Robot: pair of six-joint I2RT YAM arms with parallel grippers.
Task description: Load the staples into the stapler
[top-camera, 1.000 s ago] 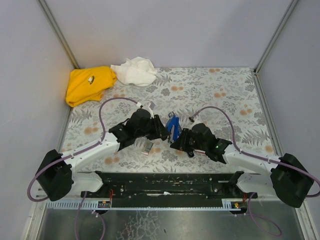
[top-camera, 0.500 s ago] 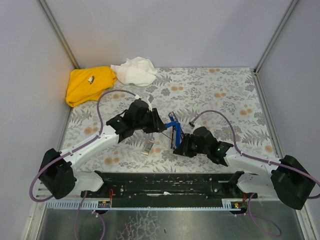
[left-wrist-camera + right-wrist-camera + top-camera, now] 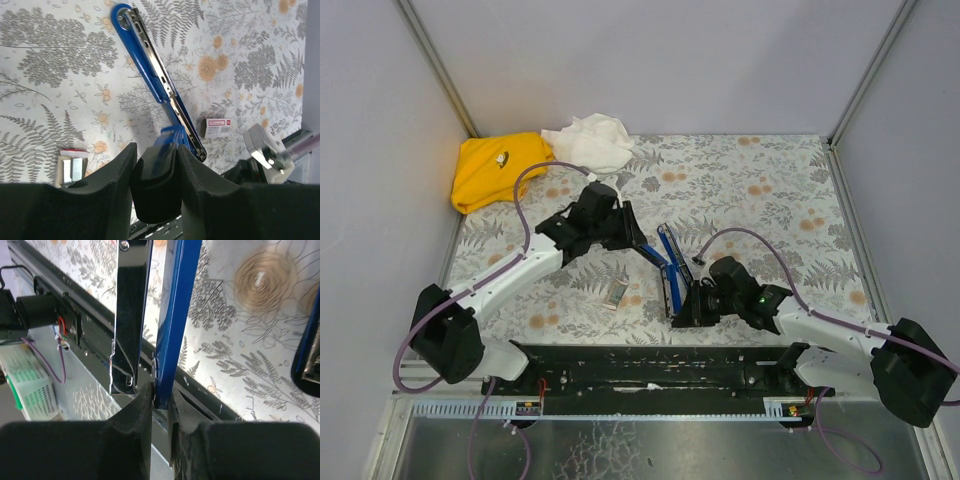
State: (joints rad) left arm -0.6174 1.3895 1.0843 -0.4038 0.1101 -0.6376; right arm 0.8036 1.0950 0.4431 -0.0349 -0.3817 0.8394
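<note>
We see the stapler [image 3: 669, 268] held up, opened out, over the middle of the flower-patterned desk [image 3: 770, 180], a little toward 6 o'clock. Its two long thin arms are spread apart, and each robot arm holds one part of it.

The left fingers [image 3: 638, 246] come in from 10 o'clock of the stapler. In the left wrist view they [image 3: 156, 150] are clenched on a black part of the stapler. Beyond it a separate blue thing [image 3: 150, 65], with its silvery channel facing up, lies on the desk.

The right fingers [image 3: 683, 306] sit at the stapler's 6 o'clock end. In the right wrist view they [image 3: 159, 390] are pinched tight on the thin edge of the blue arm [image 3: 177, 305]. A dark shiny strip [image 3: 130, 315] stands just beside that arm on the left, and we cannot tell whether the two touch.

The staples lie loose on the desk, apart from the stapler. In the top view a small tray with a silvery strip [image 3: 615, 292] lies at about 8 o'clock of the stapler, and neither set of fingers touches it. The left wrist view shows this tray [image 3: 72, 167], and also a small white box with red print [image 3: 216, 127] lying beside the separate blue thing but apart from it.

A yellow cloth [image 3: 498, 170] lies bunched in the desk's 10 o'clock corner. A white cloth [image 3: 588, 142] lies at about 11 o'clock, touching the yellow one.
</note>
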